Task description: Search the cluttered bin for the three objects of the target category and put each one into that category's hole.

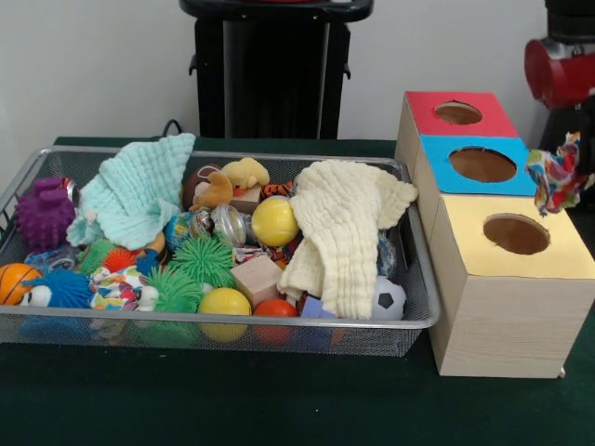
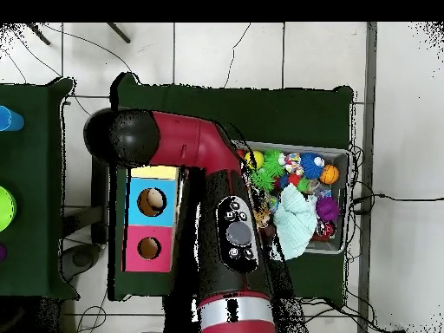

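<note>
The silver wire-mesh bin point(image 1: 423, 307) holds a heap of toys. One knotted patchwork fabric bundle point(image 1: 557, 177) hangs in the air at the right edge, up and to the right of the yellow box's round hole point(image 1: 516, 233). My gripper point(image 1: 563, 147) shows only as a dark shape just above that bundle, shut on its top. A second bundle point(image 1: 116, 286) lies at the bin's front left among spiky balls. A third does not show clearly. In the overhead view my arm point(image 2: 227, 234) covers the gripper and most of the yellow box point(image 2: 154, 172).
The blue-topped box point(image 1: 437, 153) and the red-topped box point(image 1: 423, 104) stand behind the yellow one. A mint cloth point(image 1: 135, 190) and a cream cloth point(image 1: 344, 232) drape over the toys. Spiky balls, a yellow ball point(image 1: 274, 221) and a wooden block point(image 1: 257, 277) fill the bin.
</note>
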Motion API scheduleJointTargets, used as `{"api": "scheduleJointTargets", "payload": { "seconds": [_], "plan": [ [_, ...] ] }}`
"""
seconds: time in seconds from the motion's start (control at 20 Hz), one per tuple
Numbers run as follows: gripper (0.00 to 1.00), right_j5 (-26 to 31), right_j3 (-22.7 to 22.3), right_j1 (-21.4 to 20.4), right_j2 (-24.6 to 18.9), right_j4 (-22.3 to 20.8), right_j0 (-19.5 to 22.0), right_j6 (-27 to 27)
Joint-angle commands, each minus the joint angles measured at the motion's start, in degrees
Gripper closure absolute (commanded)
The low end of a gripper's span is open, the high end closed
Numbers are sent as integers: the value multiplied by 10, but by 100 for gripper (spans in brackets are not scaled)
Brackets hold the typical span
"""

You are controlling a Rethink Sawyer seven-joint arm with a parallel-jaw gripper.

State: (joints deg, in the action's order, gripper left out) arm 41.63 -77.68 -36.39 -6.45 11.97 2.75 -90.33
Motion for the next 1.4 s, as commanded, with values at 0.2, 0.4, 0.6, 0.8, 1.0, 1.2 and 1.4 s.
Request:
{"api": "scheduleJointTargets", "payload": {
  "seconds": [0.2, 0.4, 0.6, 0.8, 1.0, 1.2, 1.4],
  "plan": [
    [100, -46, -9, 86, 24, -7, -3, -136],
    [100, -33, -5, 88, 39, -15, -4, -127],
    [100, -24, -4, 92, 46, -15, -3, -120],
    [100, -47, -10, 104, 43, -16, 0, -110],
    [100, -70, -14, 120, 38, -17, 4, -100],
    [100, -90, -16, 133, 35, -15, 5, -101],
    [100, -117, -20, 147, 29, -10, 6, -104]
  ]
}}
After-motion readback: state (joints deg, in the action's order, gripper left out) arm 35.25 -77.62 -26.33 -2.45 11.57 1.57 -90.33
